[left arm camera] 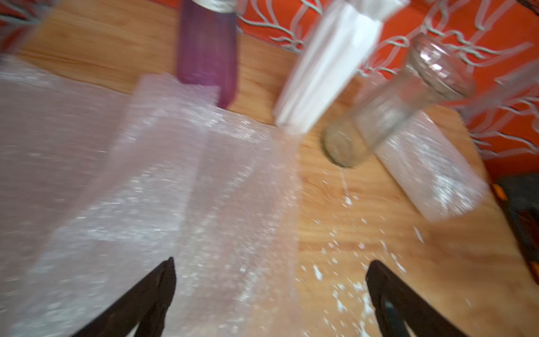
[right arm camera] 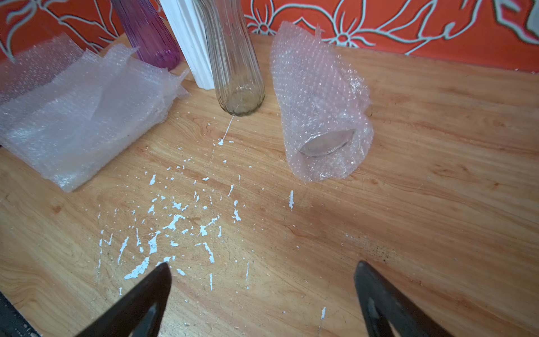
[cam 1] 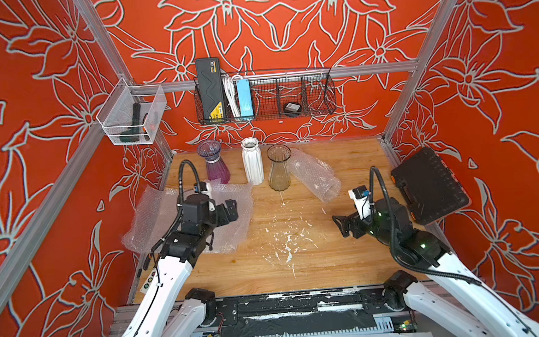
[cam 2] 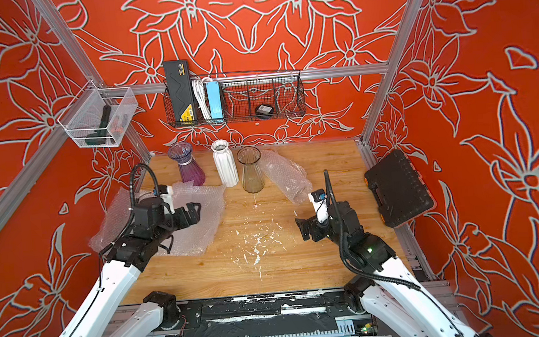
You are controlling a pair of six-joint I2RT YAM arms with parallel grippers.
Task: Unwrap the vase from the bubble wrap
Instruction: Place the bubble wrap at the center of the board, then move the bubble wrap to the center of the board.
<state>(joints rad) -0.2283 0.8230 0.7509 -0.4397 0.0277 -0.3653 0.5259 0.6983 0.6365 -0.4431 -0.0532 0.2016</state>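
Crinkly clear bubble wrap is lying rolled around a vase on the wooden table, just beside the ribbed smoky vase. My left gripper is hovering spread over flat sheets; my right gripper is gaping, empty.

No writing could be read anywhere. In the wire basket, the black case at its left end carried a yellow label and a small mark near its top, both too small to make out. A small round black object further right in that basket bore a pale label, equally illegible.
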